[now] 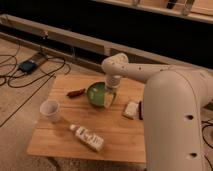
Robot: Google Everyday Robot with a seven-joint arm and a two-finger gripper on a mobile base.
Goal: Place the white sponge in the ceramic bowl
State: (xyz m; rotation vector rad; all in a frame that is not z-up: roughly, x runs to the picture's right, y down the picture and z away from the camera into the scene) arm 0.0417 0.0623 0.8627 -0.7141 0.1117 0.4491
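Observation:
The green ceramic bowl (96, 93) stands on the wooden table (60, 142), near its far edge. The white sponge (131, 109) lies flat on the table just right of the bowl, with a small dark thing at its right side. My gripper (109, 98) hangs down from the arm's wrist (115, 67) over the bowl's right rim, left of the sponge. My arm's big white link (175, 125) hides the table's right end.
A white cup (50, 109) stands at the table's left. A white labelled bottle (87, 138) lies near the front edge. A small reddish-brown object (76, 93) lies left of the bowl. Cables and a blue device (27, 65) lie on the floor to the left.

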